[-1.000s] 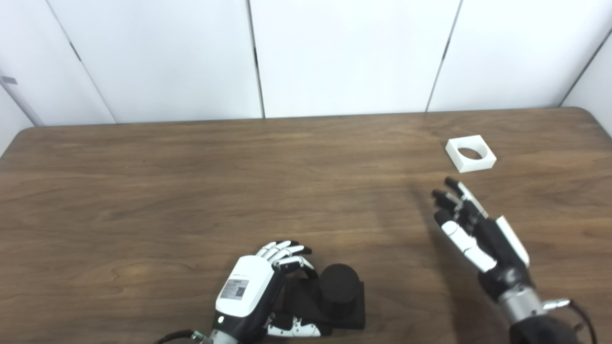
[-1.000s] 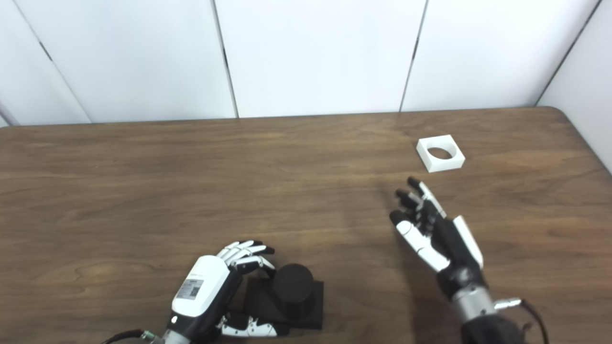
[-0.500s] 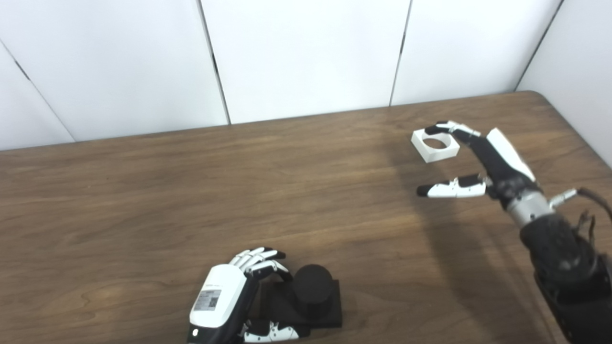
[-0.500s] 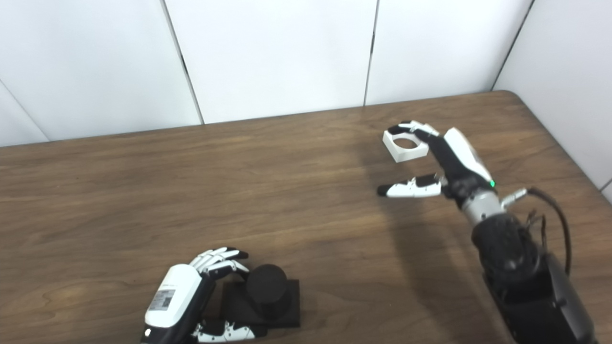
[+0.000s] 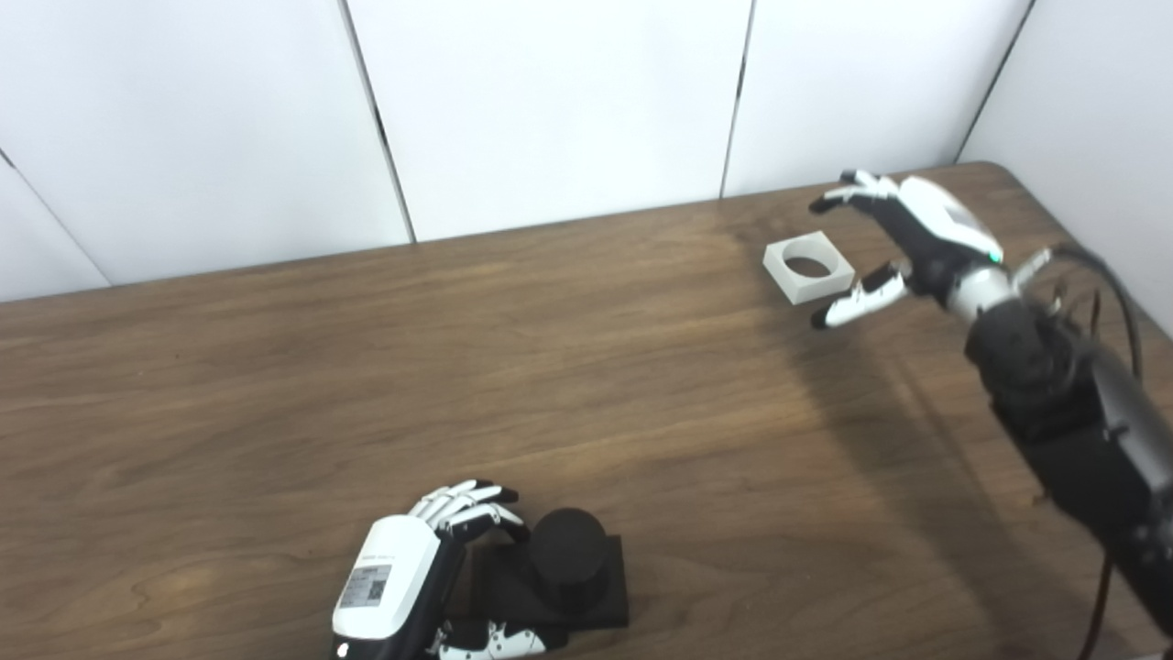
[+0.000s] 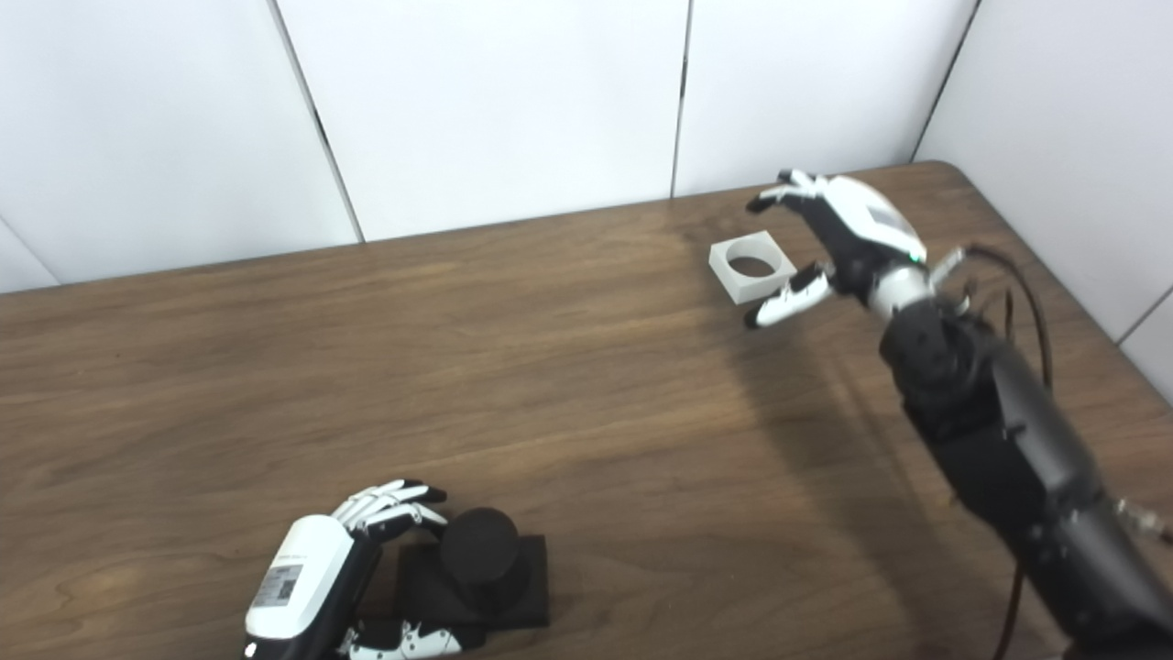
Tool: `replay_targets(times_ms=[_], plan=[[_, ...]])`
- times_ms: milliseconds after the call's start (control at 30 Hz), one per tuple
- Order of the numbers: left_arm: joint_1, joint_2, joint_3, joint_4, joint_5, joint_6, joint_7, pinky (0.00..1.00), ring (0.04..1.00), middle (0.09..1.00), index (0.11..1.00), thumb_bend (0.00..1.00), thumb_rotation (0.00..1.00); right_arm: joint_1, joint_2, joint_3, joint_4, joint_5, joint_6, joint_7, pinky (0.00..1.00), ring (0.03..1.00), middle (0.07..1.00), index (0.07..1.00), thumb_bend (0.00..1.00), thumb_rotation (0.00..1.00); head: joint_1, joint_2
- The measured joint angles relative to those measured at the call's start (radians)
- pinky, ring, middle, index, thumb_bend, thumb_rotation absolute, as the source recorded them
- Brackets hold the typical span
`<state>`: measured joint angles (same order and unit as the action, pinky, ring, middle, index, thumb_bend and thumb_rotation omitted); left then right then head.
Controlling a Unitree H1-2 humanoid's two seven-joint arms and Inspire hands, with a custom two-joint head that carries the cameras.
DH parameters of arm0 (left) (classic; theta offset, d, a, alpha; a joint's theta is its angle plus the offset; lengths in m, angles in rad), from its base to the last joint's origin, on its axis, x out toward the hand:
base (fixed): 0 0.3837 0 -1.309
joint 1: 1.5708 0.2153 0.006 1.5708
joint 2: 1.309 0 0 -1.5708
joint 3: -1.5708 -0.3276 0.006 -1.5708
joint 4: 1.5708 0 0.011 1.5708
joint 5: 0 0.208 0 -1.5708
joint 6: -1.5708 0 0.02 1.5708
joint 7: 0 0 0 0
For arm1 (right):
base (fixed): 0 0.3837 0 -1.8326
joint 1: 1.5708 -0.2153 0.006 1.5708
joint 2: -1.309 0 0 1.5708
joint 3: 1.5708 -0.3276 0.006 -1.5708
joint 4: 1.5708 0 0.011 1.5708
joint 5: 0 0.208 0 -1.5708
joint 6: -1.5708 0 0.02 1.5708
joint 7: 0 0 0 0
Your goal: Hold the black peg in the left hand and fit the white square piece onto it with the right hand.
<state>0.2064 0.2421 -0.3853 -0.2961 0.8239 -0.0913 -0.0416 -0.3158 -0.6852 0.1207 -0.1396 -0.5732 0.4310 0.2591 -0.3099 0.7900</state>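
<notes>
Your left hand sits at the near edge of the brown wood-grain table, curled around the left side of the black round peg on its flat square black base. The fingers reach over the base's far left corner and the thumb lies along its near edge; whether they actually press on it cannot be told, so the grip is unconfirmed. The base lies flat on the table with the peg upright.

Your right hand is at the far right of the table, spread wide and holding nothing. Its fingers arch above and behind the white square piece with a round hole, and its thumb points leftward just in front of the piece's near right corner. No contact is visible. The white piece lies flat on the table, well apart from the peg.
</notes>
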Motion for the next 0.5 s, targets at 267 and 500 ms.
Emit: replay_targets(times_ms=[267,500], plan=[[0.0,-0.001,-0.001,0.0,0.0,-0.001,0.001,0.85,0.84,0.781,0.488,0.51,0.05,-0.093,-0.02,0.091,0.137,-0.087,-0.048,0.051,1.0,1.0,1.0,0.82,0.93,0.1,0.006,0.0],[0.004,0.0,0.0,-0.012,0.001,0.006,-0.011,0.86,0.846,0.785,0.488,0.51,0.05,-0.162,-0.021,0.146,0.235,-0.148,-0.064,0.074,1.0,1.0,1.0,0.822,0.94,0.11,0.014,-0.005]])
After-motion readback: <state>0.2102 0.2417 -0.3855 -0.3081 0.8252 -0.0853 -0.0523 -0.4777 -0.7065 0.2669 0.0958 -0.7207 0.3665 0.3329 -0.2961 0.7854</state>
